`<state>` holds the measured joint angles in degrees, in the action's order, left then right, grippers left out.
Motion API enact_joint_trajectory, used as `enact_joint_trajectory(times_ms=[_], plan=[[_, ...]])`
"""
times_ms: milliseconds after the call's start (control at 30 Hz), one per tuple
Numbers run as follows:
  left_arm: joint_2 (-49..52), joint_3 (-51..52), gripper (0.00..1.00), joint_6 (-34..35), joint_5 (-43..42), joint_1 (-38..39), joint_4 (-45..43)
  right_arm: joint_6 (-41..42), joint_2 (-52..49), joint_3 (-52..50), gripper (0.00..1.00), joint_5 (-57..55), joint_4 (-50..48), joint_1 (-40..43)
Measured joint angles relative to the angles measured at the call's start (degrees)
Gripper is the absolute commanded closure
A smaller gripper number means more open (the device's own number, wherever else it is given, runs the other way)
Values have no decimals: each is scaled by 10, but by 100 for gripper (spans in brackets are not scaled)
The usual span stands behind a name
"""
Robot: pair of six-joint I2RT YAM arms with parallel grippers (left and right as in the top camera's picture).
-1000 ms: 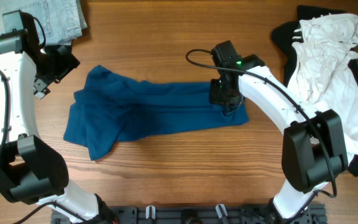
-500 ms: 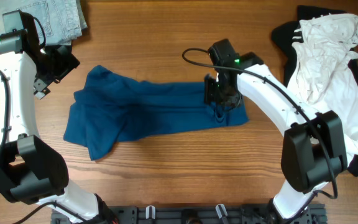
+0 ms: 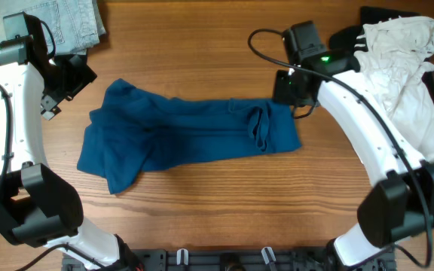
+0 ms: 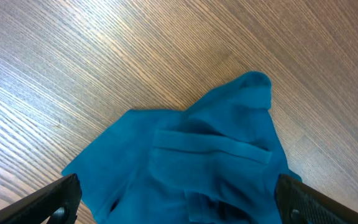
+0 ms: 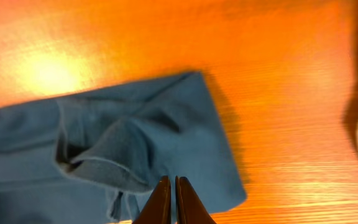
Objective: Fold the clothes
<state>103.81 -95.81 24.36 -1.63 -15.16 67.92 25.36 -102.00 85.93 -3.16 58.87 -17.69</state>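
Shirt: dark blue T-shirt point(image 3: 187, 139) lies crumpled lengthwise mid-table point(image 3: 202, 45), with a ridge bunched near its right end. Collar and sleeves are hard to sort out.
Right gripper point(image 3: 286, 89): fingers pressed together with nothing between them, by the shirt's far right corner. Its wrist view is blurred and orange-cast.
Left gripper point(image 3: 51, 105): spread wide, empty, off the shirt's far left corner.
Denim point(image 3: 59, 22): far left, cut by the frame, partly behind the left arm.
White garment point(image 3: 398, 68): far right, heaped on black cloth point(image 3: 345, 45).

T-shirt point(image 3: 187, 139): soft matt cloth | table point(image 3: 202, 45): smooth grained wood | right arm point(image 3: 350, 111): glossy white plastic
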Motion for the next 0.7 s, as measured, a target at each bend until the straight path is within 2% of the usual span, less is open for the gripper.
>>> enact_joint_trajectory(times_ms=[267,600,700], plan=[[0,0,0,0,0,0,0,-25,-150,-23,96,91,-20,-8],[0,0,0,0,0,0,0,-30,-154,-10,95,112,4,-23],[0,0,0,0,0,0,0,-46,-154,-6,91,139,-16,-23]])
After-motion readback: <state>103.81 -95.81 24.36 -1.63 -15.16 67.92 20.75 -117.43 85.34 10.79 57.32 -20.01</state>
